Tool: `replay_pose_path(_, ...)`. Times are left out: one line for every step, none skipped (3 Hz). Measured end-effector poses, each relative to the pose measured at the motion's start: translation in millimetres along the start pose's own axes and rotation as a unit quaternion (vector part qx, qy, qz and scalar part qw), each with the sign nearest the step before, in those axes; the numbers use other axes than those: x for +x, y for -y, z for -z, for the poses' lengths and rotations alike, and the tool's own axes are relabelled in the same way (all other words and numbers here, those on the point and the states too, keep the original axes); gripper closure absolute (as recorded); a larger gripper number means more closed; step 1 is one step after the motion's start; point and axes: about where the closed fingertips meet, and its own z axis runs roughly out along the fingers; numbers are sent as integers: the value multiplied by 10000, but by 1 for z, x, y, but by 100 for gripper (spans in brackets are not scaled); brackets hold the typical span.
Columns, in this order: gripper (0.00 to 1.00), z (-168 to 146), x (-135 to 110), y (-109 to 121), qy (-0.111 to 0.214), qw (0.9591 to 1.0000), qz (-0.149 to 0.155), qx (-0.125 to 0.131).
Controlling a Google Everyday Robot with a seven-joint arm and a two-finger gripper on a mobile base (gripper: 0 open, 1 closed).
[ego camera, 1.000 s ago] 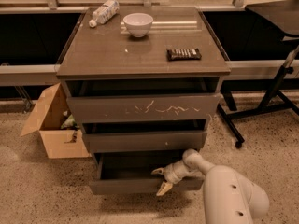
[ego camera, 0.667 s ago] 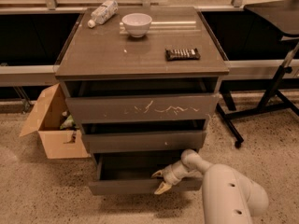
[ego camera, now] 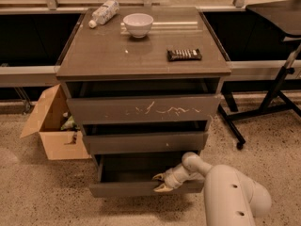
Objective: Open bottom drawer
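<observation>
The bottom drawer (ego camera: 136, 189) is the lowest of three on a dark grey-brown cabinet. It has a plain flat front and stands pulled out, with its dark inside showing behind the front. My gripper (ego camera: 160, 182) is at the top edge of that front, right of middle, with one fingertip above the edge and one fingertip in front of it. My white arm (ego camera: 230, 197) comes in from the lower right. The middle drawer (ego camera: 146, 142) and the scratched top drawer (ego camera: 143, 109) stand slightly out.
On the cabinet top (ego camera: 94, 60) are a white bowl (ego camera: 138, 24), a plastic bottle (ego camera: 104, 12) lying down and a dark bar (ego camera: 184, 54). An open cardboard box (ego camera: 49, 126) sits on the floor at left. A black stand's legs (ego camera: 263, 112) are at right.
The bottom drawer has come slightly further out toward me, with my gripper at its top edge. The rest has not moved.
</observation>
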Motion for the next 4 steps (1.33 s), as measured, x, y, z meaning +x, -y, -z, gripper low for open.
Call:
replay_pose_path(76,0,0,0,0,10000,0,0)
replay_pose_path(53,0,0,0,0,10000,0,0)
replay_pose_path(28,0,0,0,0,10000,0,-1)
replay_pose_path(6,0,0,0,0,10000,0,-1)
